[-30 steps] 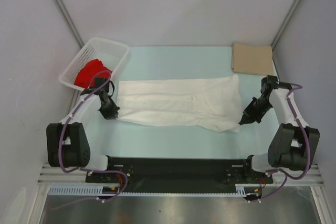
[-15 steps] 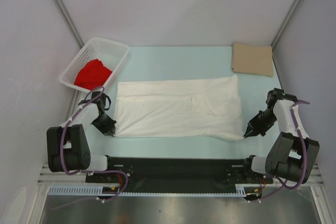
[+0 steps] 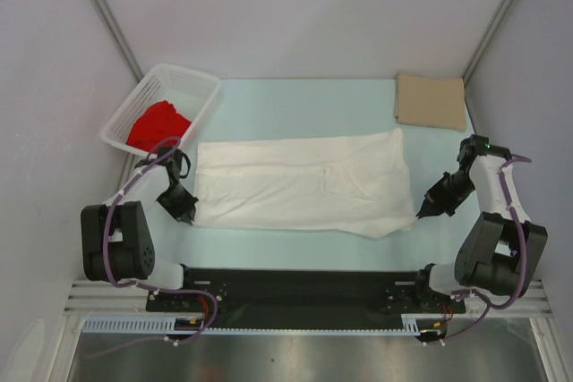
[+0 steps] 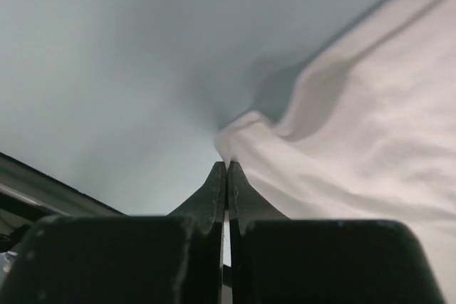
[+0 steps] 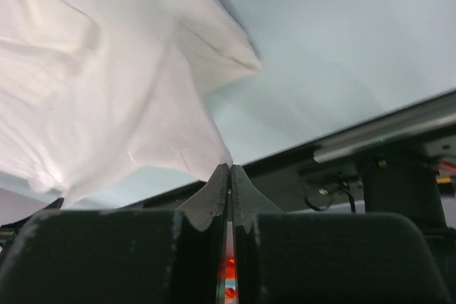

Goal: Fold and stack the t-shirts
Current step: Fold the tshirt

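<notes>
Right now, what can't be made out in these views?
- Red t-shirt: top view, partly behind the wall of the basket; folded or bunched, too small to tell.
- Tan t-shirt: top view, seen flat from above; layer count hidden.
- White t-shirt: wrist views cut it at frame edges; print too small from above.
- Left end effector, right end effector: depth of cloth pinched, hidden by their own shut fingers.
</notes>
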`<action>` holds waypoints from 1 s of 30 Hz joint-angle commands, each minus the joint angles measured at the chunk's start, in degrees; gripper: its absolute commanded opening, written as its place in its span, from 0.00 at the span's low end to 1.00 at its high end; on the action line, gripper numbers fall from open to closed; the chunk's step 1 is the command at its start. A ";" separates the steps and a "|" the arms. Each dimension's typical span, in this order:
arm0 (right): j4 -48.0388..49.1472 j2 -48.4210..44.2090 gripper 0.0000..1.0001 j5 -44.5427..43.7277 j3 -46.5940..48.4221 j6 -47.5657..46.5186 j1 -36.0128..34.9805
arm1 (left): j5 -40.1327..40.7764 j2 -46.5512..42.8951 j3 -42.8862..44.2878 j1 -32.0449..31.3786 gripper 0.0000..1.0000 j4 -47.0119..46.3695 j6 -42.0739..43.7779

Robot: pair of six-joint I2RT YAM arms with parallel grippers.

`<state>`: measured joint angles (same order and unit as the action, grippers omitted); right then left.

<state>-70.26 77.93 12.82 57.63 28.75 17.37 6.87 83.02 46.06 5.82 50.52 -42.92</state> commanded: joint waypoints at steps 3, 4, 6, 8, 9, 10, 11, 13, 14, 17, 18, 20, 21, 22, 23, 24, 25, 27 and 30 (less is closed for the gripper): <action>4.96 9.15 0.00 1.95 10.83 -2.03 -0.05 | 6.21 3.18 9.91 -3.10 0.00 0.45 2.57; 5.65 10.39 0.00 2.56 12.15 -2.12 -0.05 | 6.74 4.24 12.36 -3.01 0.00 0.80 2.84; 6.45 13.82 0.00 3.09 15.92 -2.65 -0.14 | 7.97 7.39 14.83 -3.01 0.00 1.33 3.45; 6.71 16.45 0.00 2.91 18.39 -2.82 -0.14 | 8.24 9.51 18.35 -3.10 0.00 2.30 3.28; 6.80 18.46 0.00 3.09 20.75 -2.83 -0.23 | 8.07 10.92 19.23 -3.10 0.00 2.91 3.10; 7.41 19.53 0.00 3.09 21.64 -2.91 -0.23 | 7.98 12.67 20.72 -3.10 0.00 3.09 3.10; 7.68 20.41 0.00 3.09 22.70 -2.83 -0.40 | 7.63 13.56 21.17 -3.01 0.00 2.92 2.93; 7.77 23.31 0.00 3.09 25.25 -2.91 -0.84 | 7.28 15.49 22.66 -3.10 0.00 2.83 2.84; 7.86 24.10 0.00 3.09 26.04 -2.91 -0.93 | 7.10 16.02 23.28 -3.10 0.00 2.74 2.84; 8.03 26.57 0.00 3.09 27.98 -3.00 -1.37 | 7.36 17.87 26.26 -3.36 0.00 3.18 2.92; 8.21 26.92 0.00 3.00 28.33 -3.09 -1.46 | 7.54 18.40 26.97 -3.45 0.00 3.27 2.84; 8.21 28.76 0.00 2.83 29.47 -3.09 -1.81 | 7.19 20.15 29.08 -3.45 0.00 3.70 2.75; 8.21 29.29 0.00 3.00 29.91 -3.18 -1.81 | 7.19 20.68 29.87 -3.63 0.00 4.32 2.75; 8.38 30.34 0.00 3.09 30.70 -3.26 -1.98 | 7.36 21.21 31.18 -3.80 0.00 4.58 2.75; 8.47 30.79 0.00 3.00 31.05 -3.26 -2.07 | 7.54 21.82 31.63 -4.24 0.00 4.67 2.75; 8.56 31.40 0.00 2.91 31.49 -3.26 -2.07 | 7.45 22.79 31.98 -4.33 0.00 4.59 2.75; 8.39 32.01 0.00 2.91 32.02 -3.35 -2.07 | 7.45 23.41 32.51 -4.50 0.00 4.67 2.75; 8.47 33.51 0.00 2.91 33.34 -3.35 -2.25 | 7.45 25.07 33.12 -4.68 0.00 4.93 2.49; 8.30 35.36 0.00 2.91 35.01 -3.53 -2.60 | 8.24 26.39 33.56 -4.68 0.00 5.55 1.61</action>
<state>-62.52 112.05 16.58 89.36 26.26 15.07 12.10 108.16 77.60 1.13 54.39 -41.01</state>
